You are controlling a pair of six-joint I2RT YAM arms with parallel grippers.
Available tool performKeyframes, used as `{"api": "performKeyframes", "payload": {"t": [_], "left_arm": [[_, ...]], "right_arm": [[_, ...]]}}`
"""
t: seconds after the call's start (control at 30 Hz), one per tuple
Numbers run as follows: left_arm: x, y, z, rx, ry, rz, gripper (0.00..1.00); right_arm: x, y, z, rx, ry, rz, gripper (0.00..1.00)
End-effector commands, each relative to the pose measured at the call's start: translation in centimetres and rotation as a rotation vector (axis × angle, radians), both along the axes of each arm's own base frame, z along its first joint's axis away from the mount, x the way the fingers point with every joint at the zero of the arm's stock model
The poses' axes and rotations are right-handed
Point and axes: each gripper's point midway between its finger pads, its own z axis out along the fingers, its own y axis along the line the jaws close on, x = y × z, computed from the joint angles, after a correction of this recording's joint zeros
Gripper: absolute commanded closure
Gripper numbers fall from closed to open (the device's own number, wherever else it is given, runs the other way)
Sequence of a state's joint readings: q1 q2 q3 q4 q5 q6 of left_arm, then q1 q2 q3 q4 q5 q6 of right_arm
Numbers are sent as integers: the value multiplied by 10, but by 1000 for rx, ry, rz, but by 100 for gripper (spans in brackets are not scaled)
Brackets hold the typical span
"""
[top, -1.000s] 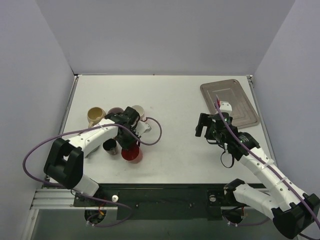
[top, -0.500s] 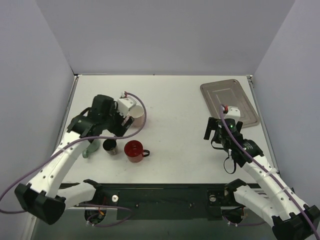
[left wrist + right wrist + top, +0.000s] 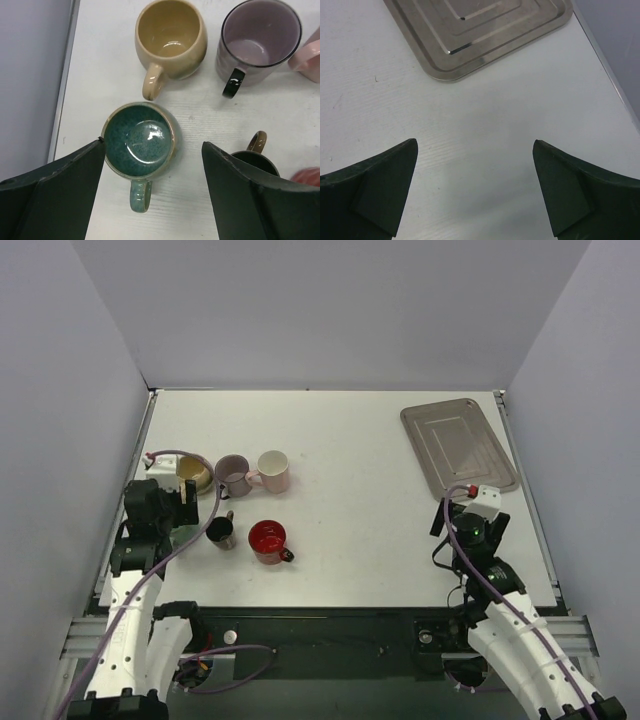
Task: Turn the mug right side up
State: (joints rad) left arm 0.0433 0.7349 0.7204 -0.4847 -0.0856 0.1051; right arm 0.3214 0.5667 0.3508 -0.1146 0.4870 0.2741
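Note:
The red mug (image 3: 268, 540) stands on the table with its opening up and its handle toward the near right; nothing touches it. Only its edge (image 3: 309, 176) shows in the left wrist view. My left gripper (image 3: 165, 508) hangs to the left of it, open, above an upright green mug (image 3: 141, 140) that lies between the fingers (image 3: 55, 190) without contact. My right gripper (image 3: 468, 518) is far off at the right, open over bare table (image 3: 475, 142), with nothing between its fingers.
A tan mug (image 3: 192, 473), a purple mug (image 3: 232, 475) and a pale pink mug (image 3: 273, 470) stand upright in a row behind. A small dark mug (image 3: 221, 533) sits beside the red one. A metal tray (image 3: 458, 443) lies at the back right.
My left gripper has opened, risen, and moved left, away from the red mug. The right arm has drawn back toward the near right edge.

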Motion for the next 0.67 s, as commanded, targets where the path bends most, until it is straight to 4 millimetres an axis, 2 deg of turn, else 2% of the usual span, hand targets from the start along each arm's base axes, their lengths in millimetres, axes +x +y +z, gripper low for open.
{"api": "performKeyframes", "payload": {"t": [0.0,0.03,0.07,0.1,0.3,0.5,0.63], "left_arm": [[9,19,5,-45,-165,147,12],[9,22,11,-89,-219,202,12],[7,23,4,-98,-218,216,12],[7,24,6,-102,-239,220,12],[6,24,3,-91,-221,216,12],[5,27,-9,-73,-192,211,13],[5,27,-8,-58,-188,192,13]], "right_arm": [[8,-6,22,-10,-130,-22,7],[7,-7,23,-8,-141,-26,7],[7,-7,23,-6,-143,-25,7],[7,-6,22,2,-144,-24,7],[13,5,10,50,-145,8,7],[15,9,13,62,-144,26,8],[15,10,14,70,-151,30,7]]}}
